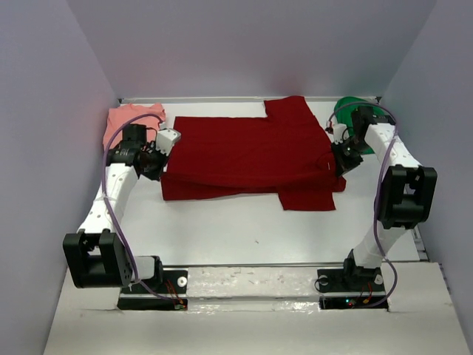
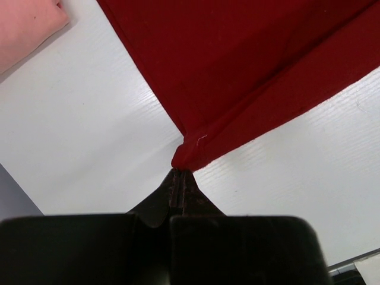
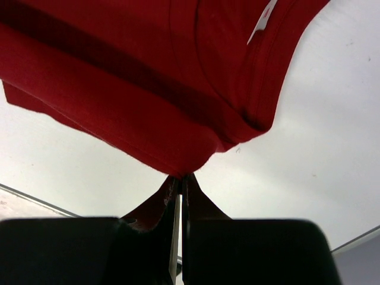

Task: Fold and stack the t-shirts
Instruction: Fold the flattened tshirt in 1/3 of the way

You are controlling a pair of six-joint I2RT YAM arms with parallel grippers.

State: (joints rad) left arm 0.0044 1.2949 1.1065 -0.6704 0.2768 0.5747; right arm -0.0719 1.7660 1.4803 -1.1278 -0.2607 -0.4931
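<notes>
From above. Red shirt (image 1: 251, 151) spread over the middle of the desk (image 1: 244, 237), long axis going left to right. Hem end to the left, collar end to the right, one sleeve pointing to the far wall and the other to the near edge. Left claw (image 1: 164, 164) at the hem end and right claw (image 1: 338, 164) at the collar end, with a long fold of cloth stretched between them along the near side. Pink shirt (image 1: 126, 118) bunched in the far left corner behind the left arm. Green shirt (image 1: 347, 111) in the far right corner, partly hidden by the right arm.

From the left wrist. Left claw (image 2: 181, 175) closed tight, pinching a corner of the red shirt (image 2: 249, 65) just at the hem seam. Cloth spreading up and to the right over the white desk. A piece of pink shirt (image 2: 24, 27) in the upper left, apart from the red.

From the right wrist. Right claw (image 3: 181, 178) closed narrow on a fold of the red shirt (image 3: 130, 77) near the collar. White tag (image 3: 261, 24) showing at the top.
</notes>
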